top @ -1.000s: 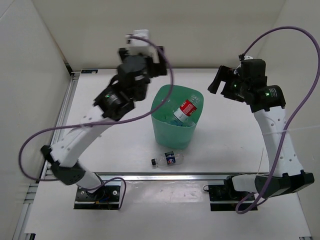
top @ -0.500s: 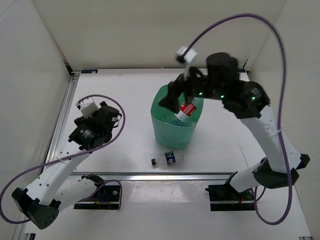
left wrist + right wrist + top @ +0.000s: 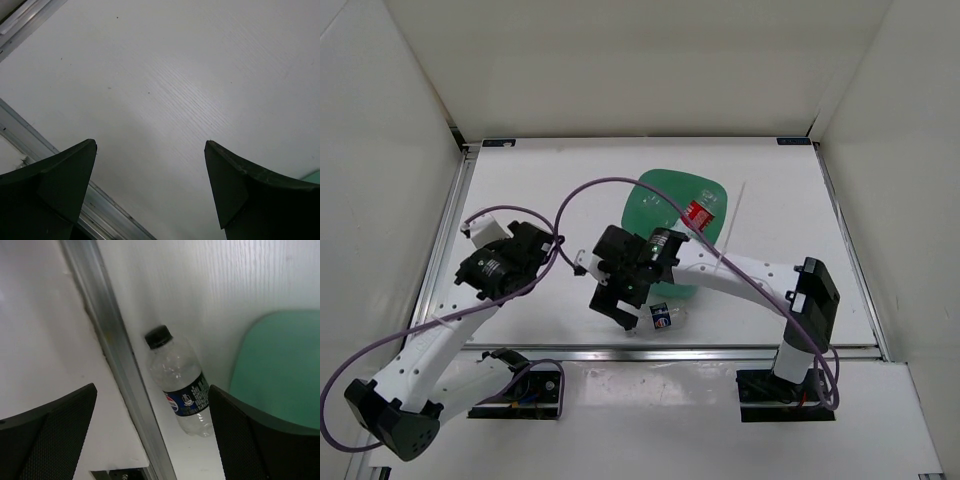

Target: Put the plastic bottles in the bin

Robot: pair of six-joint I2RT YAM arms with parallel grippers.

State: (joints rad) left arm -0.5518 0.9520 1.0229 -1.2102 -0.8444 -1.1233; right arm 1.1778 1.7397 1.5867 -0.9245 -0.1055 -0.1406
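Right wrist view: a straight aluminium rail (image 3: pixel 115 355) at the near edge of the white table (image 3: pixel 165 280) runs just beside the small clear plastic bottle with a dark blue label and black cap (image 3: pixel 181 386). The bottle lies on its side on the table, long axis roughly along the rail, cap toward the left, with the tall green plastic bin (image 3: pixel 280 365) near its base end. The right gripper (image 3: pixel 151 387) hangs over it, fingers spread wide and touching nothing; seen from above, it hides the cap end. Half a second ago that arm reached over the bin; the bottle has not moved. The left gripper (image 3: pixel 150 145), also spread and empty, sits over bare table to the left, as before. Farther back, a red-labelled clear plastic bottle (image 3: pixel 697 215) leans inside the bin, slanting toward its far right rim.
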